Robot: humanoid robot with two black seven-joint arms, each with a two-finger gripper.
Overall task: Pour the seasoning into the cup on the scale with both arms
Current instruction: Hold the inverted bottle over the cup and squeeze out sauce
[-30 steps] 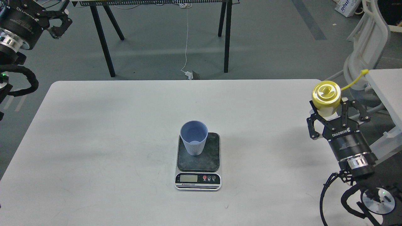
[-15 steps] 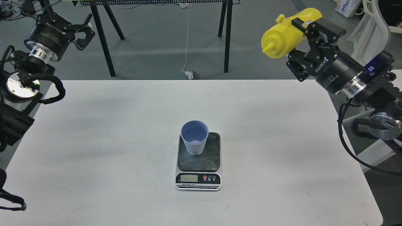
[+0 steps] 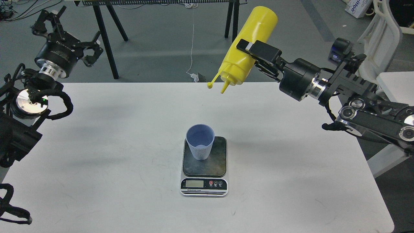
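Bottle (image 3: 250, 48) in R gripper (image 3: 255, 53), inverted.

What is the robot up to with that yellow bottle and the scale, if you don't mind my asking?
The right gripper holds the yellow squeeze bottle upside down, nozzle pointing down, high over the far part of the white table. The pale blue cup stands upright on the scale, nearer the robot than the nozzle, so the nozzle is not over it yet. The tip cap dangles on its strap. The left gripper is empty, raised off to the left.
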